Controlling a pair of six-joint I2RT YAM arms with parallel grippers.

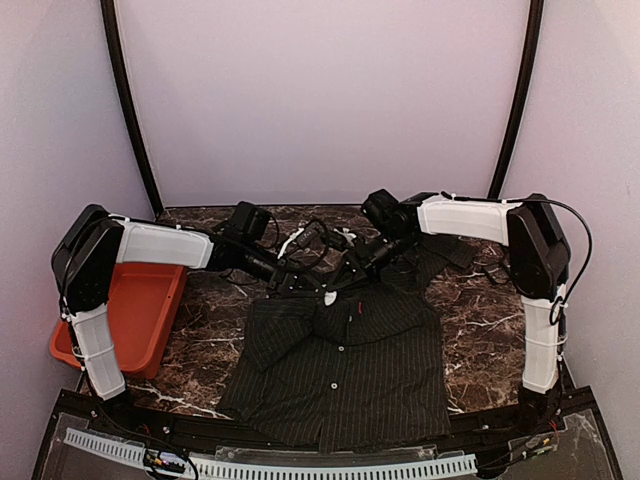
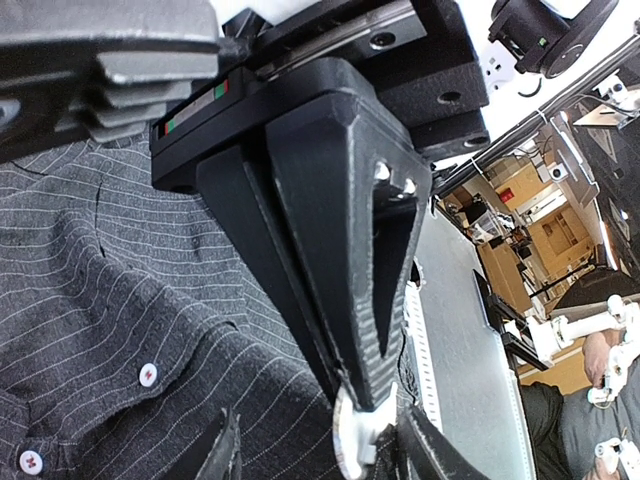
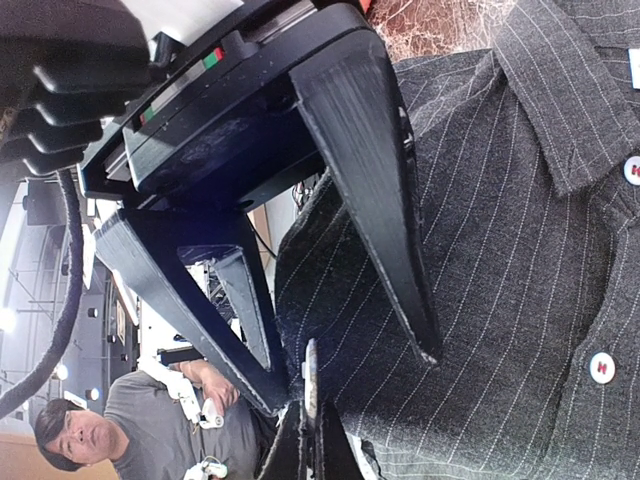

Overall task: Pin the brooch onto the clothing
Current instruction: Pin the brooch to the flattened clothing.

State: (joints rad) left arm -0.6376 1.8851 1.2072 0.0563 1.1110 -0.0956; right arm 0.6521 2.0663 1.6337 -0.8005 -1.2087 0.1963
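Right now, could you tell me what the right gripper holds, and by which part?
The right gripper appears to pinch the brooch by its edge.

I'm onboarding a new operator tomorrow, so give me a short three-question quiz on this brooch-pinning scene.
1. True or false: the orange tray sits beside the left arm.
2. The brooch is nearest the clothing's: A collar, B hem, C sleeve.
3. What colour are the front buttons?
Key: 1 true; 2 A; 3 white.
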